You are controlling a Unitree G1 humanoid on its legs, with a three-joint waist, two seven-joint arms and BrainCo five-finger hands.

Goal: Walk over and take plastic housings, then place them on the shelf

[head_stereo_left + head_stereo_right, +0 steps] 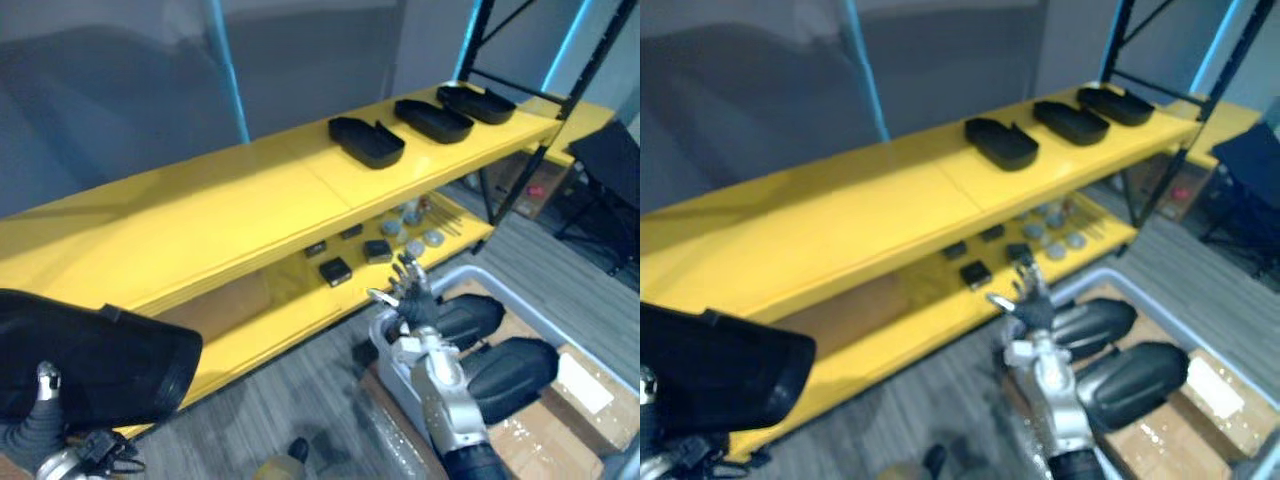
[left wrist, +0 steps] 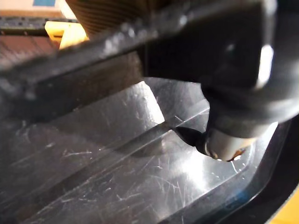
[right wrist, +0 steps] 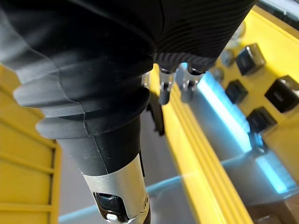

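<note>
Black plastic housing (image 1: 100, 365) sits low-left in the left eye view, gripped by the left robot hand (image 1: 40, 412), short of the yellow shelf (image 1: 200, 215); it could clip the shelf's edge. Left wrist view: a fingertip (image 2: 219, 142) pinches inside the shell, a thin hold that may slip. Right wrist view: right robot hand (image 3: 163, 88) relaxed, empty.

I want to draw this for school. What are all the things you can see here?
Shelf: one, yellow, two boards, across the middle.
Housings on top: three, black, top board's right end.
Held housing: one, black, lower left.
Binned housings: two, black, inside the bin.
Bin: one, grey, lower right.
Small blocks: several, black, lower board.
Round parts: several, grey, lower board.
Box: one, brown cardboard, by the bin.
Left hand: gripping the held housing.
Right hand: open, by the bin's rim.
</note>
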